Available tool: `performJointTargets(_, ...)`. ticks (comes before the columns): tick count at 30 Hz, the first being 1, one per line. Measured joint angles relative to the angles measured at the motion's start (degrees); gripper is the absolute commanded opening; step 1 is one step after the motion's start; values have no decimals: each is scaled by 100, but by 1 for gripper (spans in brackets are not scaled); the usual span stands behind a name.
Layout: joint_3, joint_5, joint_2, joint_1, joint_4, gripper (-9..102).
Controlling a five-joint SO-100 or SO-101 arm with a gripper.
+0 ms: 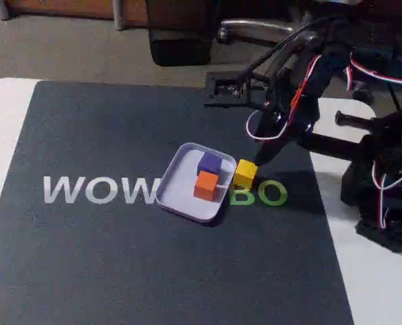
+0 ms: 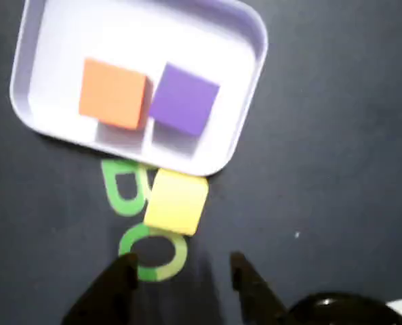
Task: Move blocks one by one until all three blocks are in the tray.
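Blocks are what matter here, but the biggest thing under them is the desk [image 1: 4, 135], covered by a dark mat [image 1: 85, 257] with pale and green lettering. On the mat sits the tray [image 1: 177, 196], holding the orange block [image 1: 206, 185] and the purple block [image 1: 209, 163] side by side. The yellow block [image 1: 245, 173] lies outside, on the mat, touching or just beside the tray's rim, partly over the green letters [image 2: 129, 193]. In the wrist view the tool [image 2: 184, 271] hangs near the yellow block with its fingers apart and nothing between them. The risk, as I judge it, comes from that closeness: a finger coming down on the rim side could catch the rim and tip or shove the tray, spilling the two blocks already in. A grip taken off-centre could also twist the yellow block away.
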Motion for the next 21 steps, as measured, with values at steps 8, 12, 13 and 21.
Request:
performJointTargets(8,378,-334,0,202,-448,15)
performJointTargets(12,633,-492,18,316,-668,16)
performJointTargets(13,650,-501,26,308,-694,16)
performJointTargets(21,800,-369,132,18,-791,16)
